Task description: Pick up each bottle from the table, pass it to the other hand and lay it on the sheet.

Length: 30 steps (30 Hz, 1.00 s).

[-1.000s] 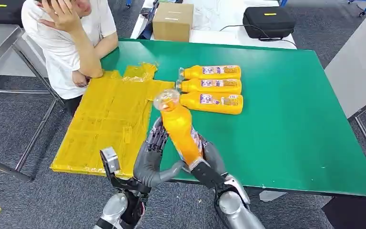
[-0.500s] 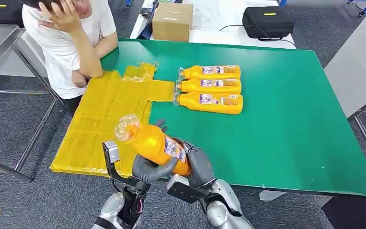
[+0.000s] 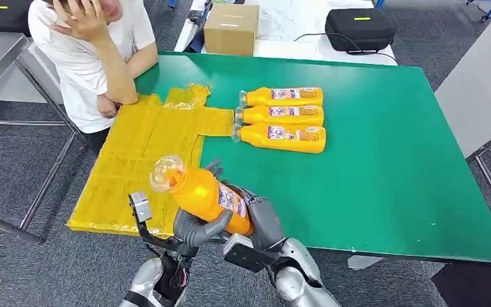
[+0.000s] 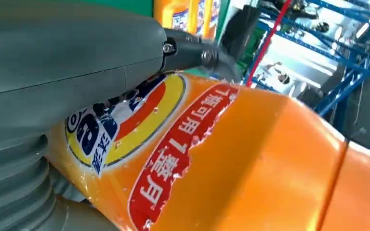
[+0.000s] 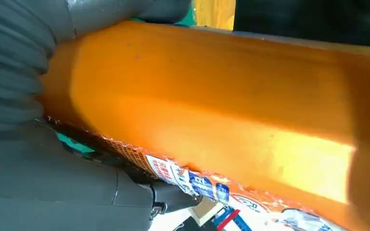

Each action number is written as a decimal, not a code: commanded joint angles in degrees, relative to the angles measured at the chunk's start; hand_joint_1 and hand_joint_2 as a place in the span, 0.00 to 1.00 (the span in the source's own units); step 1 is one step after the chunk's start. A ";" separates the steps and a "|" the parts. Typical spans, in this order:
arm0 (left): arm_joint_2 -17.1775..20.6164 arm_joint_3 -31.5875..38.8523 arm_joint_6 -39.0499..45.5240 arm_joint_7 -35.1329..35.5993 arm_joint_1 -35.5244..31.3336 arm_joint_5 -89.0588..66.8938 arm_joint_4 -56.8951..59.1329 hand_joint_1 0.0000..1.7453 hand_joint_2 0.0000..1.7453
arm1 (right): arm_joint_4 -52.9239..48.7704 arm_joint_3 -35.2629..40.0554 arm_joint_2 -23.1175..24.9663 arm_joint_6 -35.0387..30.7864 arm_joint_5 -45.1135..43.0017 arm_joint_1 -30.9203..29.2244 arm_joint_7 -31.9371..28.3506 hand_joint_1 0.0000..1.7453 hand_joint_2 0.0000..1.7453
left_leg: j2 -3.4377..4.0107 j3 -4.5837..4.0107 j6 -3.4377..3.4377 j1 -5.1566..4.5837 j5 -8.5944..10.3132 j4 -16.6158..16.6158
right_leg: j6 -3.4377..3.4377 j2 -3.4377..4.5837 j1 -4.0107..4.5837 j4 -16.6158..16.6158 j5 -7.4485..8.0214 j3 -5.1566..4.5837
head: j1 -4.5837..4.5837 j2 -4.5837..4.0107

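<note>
An orange bottle (image 3: pixel 208 197) is gripped by both the left hand (image 3: pixel 195 227) and the right hand (image 3: pixel 262 220) above the table's (image 3: pixel 390 166) near edge. Its label print is resolved from the wrist views. Its cap is pointed toward the yellow sheet (image 3: pixel 140 160), its long axis tilted.

Bright, even overhead light; soft shadows; wrist close-ups slightly blurred, backgrounds defocused.

I hold one orange bottle (image 3: pixel 206 195) tilted, clear cap toward the yellow sheet (image 3: pixel 144 160). Three more bottles (image 3: pixel 281 118) lie side by side (caps toward sheet).
</note>
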 commanded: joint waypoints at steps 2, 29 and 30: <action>0.86 -1.97 -10.64 -2.52 -2.30 3.60 0.30 1.00 1.00 | 3.50 1.50 0.20 6.07 -3.58 0.77 -1.16 0.00 1.00 | -0.09 0.44 -0.10 0.07 -0.17 -0.02 | -0.13 -0.09 0.07 -0.01 -0.20 0.47 | 0.00 0.00; 2.12 1.25 -0.95 -8.72 -1.66 -10.97 -2.61 1.00 1.00 | -0.99 -2.62 -0.33 4.79 -4.18 1.31 -0.75 0.00 0.00 | 0.00 0.32 -0.08 0.06 -0.15 0.02 | -0.11 0.00 0.06 0.00 -0.15 0.34 | -0.02 0.00; 2.81 2.39 6.01 -8.62 -2.06 -18.85 -3.30 1.00 1.00 | -2.11 -3.82 -0.71 3.95 -4.58 2.21 -1.06 0.00 0.00 | 0.01 0.42 -0.10 0.08 -0.20 0.03 | -0.13 0.01 0.08 0.01 -0.19 0.43 | -0.02 0.00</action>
